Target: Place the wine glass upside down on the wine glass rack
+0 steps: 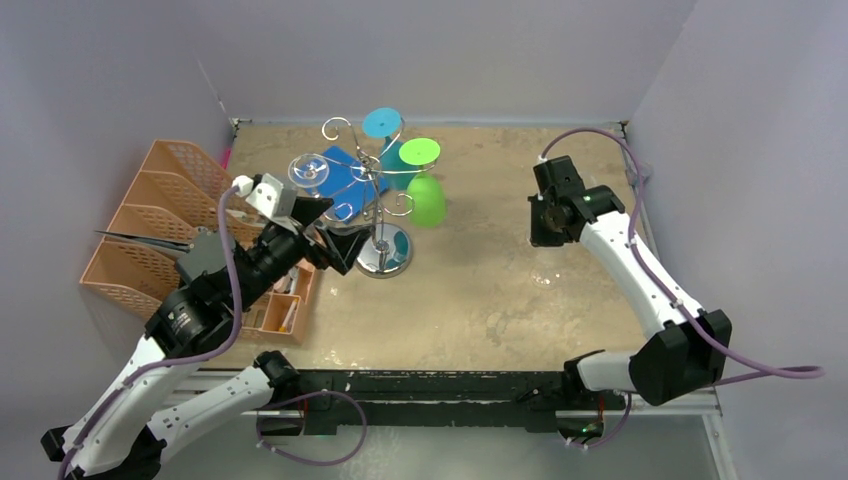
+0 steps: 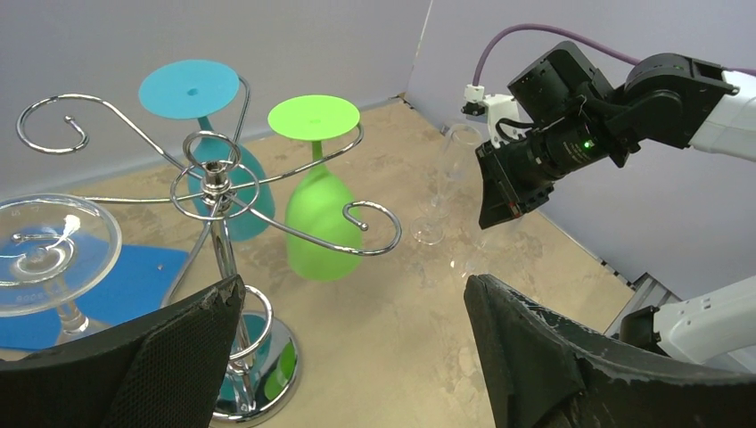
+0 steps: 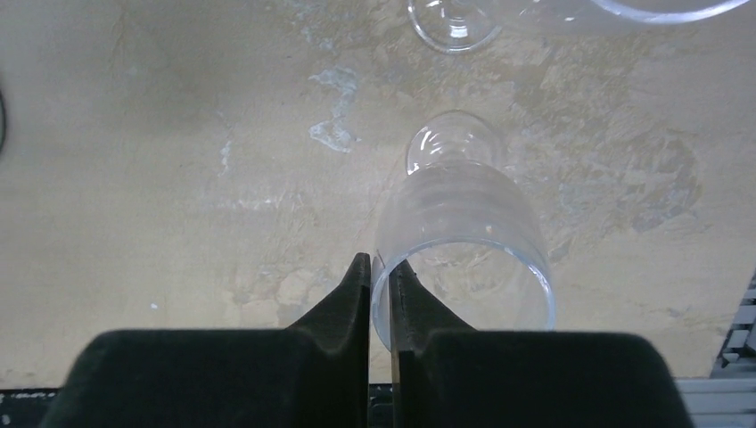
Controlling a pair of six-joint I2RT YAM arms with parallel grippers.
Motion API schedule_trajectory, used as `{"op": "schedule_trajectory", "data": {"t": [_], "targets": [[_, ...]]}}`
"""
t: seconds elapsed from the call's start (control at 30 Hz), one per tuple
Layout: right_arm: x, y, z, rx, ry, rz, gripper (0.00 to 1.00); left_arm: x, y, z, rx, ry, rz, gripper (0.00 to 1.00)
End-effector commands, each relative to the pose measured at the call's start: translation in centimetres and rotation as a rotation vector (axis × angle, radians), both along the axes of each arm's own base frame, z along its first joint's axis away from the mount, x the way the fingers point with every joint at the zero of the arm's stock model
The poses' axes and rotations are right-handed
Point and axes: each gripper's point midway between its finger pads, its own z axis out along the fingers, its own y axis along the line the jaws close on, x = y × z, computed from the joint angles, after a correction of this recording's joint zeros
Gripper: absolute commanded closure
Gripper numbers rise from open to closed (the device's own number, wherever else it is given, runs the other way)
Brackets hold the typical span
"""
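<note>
The wine glass [image 3: 464, 223] is clear; my right gripper [image 3: 380, 267] is shut on its rim, one finger inside the bowl and one outside, and the foot shows through the bowl below. The wine glass rack [image 1: 382, 215] is a chrome post with scroll arms [image 2: 214, 183] at the table's left back. A blue glass [image 2: 214, 178], a green glass [image 2: 319, 218] and a clear glass [image 2: 49, 254] hang upside down on it. My left gripper [image 2: 355, 285] stands wide open beside the rack's round base [image 2: 267, 374], holding nothing. In the top view the right gripper [image 1: 545, 235] hovers over the table's right side.
Another clear glass [image 2: 443, 187] stands upright on the table close to the right gripper; its foot [image 3: 455, 22] shows in the right wrist view. An orange desk organiser [image 1: 150, 220] sits at the left edge. A blue mat [image 1: 345, 175] lies behind the rack. Walls close in on three sides.
</note>
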Motion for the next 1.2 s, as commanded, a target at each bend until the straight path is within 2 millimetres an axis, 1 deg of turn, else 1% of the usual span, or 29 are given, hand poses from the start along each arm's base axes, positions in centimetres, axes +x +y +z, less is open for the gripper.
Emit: {"op": "schedule_trajectory", "data": {"t": [0.0,0.1,0.23,0.27,0.33,0.43,0.57,0.63,0.7,0.77,0.87,0.9,1.0,1.1,1.17], "targets": [[-0.9,1.4,1.6,0.108,-0.025,0.002,1.0,-0.9,0.2,2.4,-0.064,-0.013,-0.021,0.08],[-1.2,2.4,2.7,0.181,-0.052,0.017,1.0,-1.1,0.3,2.9,-0.091,-0.005,-0.019,0.08],[-1.6,4.6,3.9,0.311,-0.075,0.058,1.0,-1.1,0.5,3.8,-0.169,0.04,-0.001,0.08],[-1.7,5.1,4.3,0.342,-0.088,0.072,1.0,-1.1,0.4,4.1,-0.192,0.055,-0.003,0.1],[-1.5,5.8,5.2,0.388,-0.137,0.096,1.0,-1.1,-0.2,4.3,-0.23,0.102,-0.014,0.14],[-1.2,6.9,6.8,0.468,-0.211,0.125,1.0,-0.9,-1.4,4.8,-0.274,0.182,-0.04,0.16],[-1.2,7.9,9.7,0.556,-0.34,0.174,1.0,0.3,-3.2,5.6,-0.371,0.263,-0.048,0.17],[-1.3,7.7,11.4,0.574,-0.411,0.181,1.0,1.3,-4.0,5.6,-0.449,0.31,-0.031,0.19],[-1.8,7.1,13.6,0.578,-0.491,0.169,1.0,2.3,-5.2,6.0,-0.536,0.343,-0.041,0.2],[-2.5,6.5,16.1,0.596,-0.583,0.167,1.0,2.8,-6.8,6.9,-0.596,0.359,-0.093,0.24],[-3.7,5.6,19.3,0.609,-0.701,0.165,1.0,3.8,-9.0,7.2,-0.642,0.432,-0.135,0.25],[-4.0,5.3,20.1,0.609,-0.736,0.163,1.0,4.0,-9.8,7.2,-0.656,0.451,-0.157,0.26],[-4.8,4.1,22.2,0.608,-0.848,0.141,1.0,4.8,-11.2,7.5,-0.718,0.49,-0.179,0.27],[-5.5,3.4,24.8,0.635,-0.996,0.136,1.0,5.6,-12.1,8.7,-0.809,0.5,-0.204,0.27],[-6.0,2.9,26.1,0.646,-1.062,0.136,1.0,6.0,-12.8,9.2,-0.847,0.508,-0.224,0.26]]}}
